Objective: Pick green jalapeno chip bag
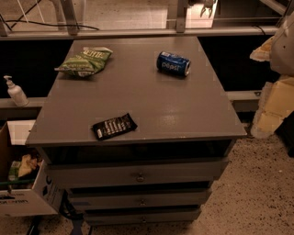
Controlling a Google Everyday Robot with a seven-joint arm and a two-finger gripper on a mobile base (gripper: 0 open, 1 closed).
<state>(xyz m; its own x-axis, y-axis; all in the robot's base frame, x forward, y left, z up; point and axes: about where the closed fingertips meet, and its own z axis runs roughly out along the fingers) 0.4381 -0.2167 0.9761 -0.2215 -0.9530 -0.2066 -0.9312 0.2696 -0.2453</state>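
Observation:
The green jalapeno chip bag [86, 61] is a crinkled, puffy green bag with white stripes. It lies on the far left corner of the grey cabinet top [147, 101]. My gripper [207, 8] hangs at the right edge of the view, just beyond the cabinet's right side. It is well apart from the bag and holds nothing that shows.
A blue Pepsi can [173, 63] lies on its side at the far right of the top. A flat black wrapper [114, 126] lies near the front edge. A sanitiser bottle [15, 91] stands on a ledge at left, a cardboard box [20, 183] below it. Pale bulky shapes [275, 96] at right are my gripper.

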